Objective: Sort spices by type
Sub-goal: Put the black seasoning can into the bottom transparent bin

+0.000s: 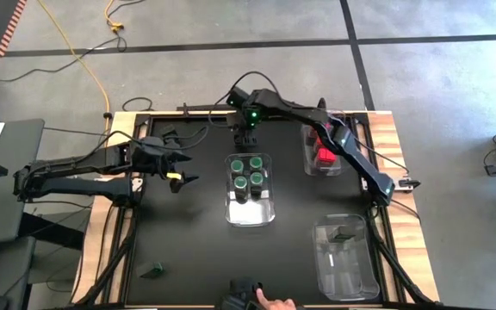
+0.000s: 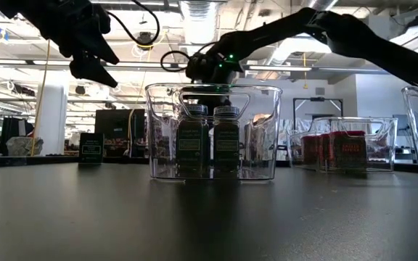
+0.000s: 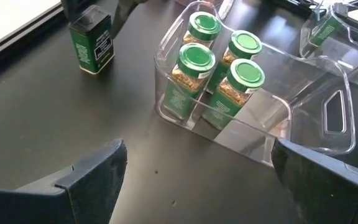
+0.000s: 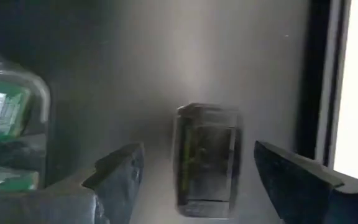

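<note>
**A:** Working left to right across the high view, where does the next pick stand?

**B:** The left tool (image 1: 182, 175) hovers left of centre, fingers spread wide with nothing between them. Right of it, at frame centre, is the middle bin (image 1: 250, 211) holding four green-topped jars (image 1: 248, 173). A small dark tin (image 1: 153, 272) sits alone at lower left, well apart from both arms.

**A:** And the right arm?

**B:** It reaches in from the right edge, over to upper centre. The right tool (image 1: 246, 136) hangs just above the top edge of that middle bin. Its wrist view shows a dark green tin (image 4: 206, 158) standing upright on the surface, straight ahead and between the two fingers (image 4: 118, 174).

**A:** Gripped?

**B:** No. The fingers stand apart on either side with clear gaps; nothing is pinched yet.

**A:** So the relation that matters?

**B:** The tin is dead ahead of the right tool, long axis vertical, flat faces toward the fingers. The right arm is plainly nearer. I'd judge a straight close would take it.

**A:** Farther right?

**B:** Red boxes (image 1: 323, 156) in the upper-right bin; a second clear bin (image 1: 351, 275) at lower right.
</note>
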{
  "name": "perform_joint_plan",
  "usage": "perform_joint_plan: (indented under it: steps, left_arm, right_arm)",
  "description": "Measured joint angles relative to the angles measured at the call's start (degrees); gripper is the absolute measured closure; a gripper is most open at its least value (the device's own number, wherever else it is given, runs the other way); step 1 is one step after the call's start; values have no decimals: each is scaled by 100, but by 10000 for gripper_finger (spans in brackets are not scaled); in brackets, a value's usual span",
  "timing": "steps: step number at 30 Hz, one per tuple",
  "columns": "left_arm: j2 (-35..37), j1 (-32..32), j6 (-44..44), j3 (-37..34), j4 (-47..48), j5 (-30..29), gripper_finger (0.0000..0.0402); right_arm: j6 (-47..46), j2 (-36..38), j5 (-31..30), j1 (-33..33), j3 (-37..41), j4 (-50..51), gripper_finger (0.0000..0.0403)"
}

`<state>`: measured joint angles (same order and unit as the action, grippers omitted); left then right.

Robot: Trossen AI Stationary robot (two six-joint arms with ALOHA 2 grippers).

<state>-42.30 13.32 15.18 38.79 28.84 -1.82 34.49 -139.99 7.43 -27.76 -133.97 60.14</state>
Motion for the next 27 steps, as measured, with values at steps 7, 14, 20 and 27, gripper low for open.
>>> perform_joint_plan:
  steps: [7, 14, 20, 27]
  left_arm:
    - [0, 2, 2, 0, 11, 0, 19]
    - [0, 2, 32, 0, 11, -1, 19]
    - [0, 2, 83, 0, 5, 0, 19]
    - [0, 102, -61, -4, -276, -5, 19]
  right_arm:
    - [-41, -132, 0, -4, 44, 16, 95]
    - [-58, -241, -1, 25, 37, -52, 143]
    - [-213, -224, -3, 27, -82, -7, 256]
    - [-864, 334, -172, -68, -92, -3, 259]
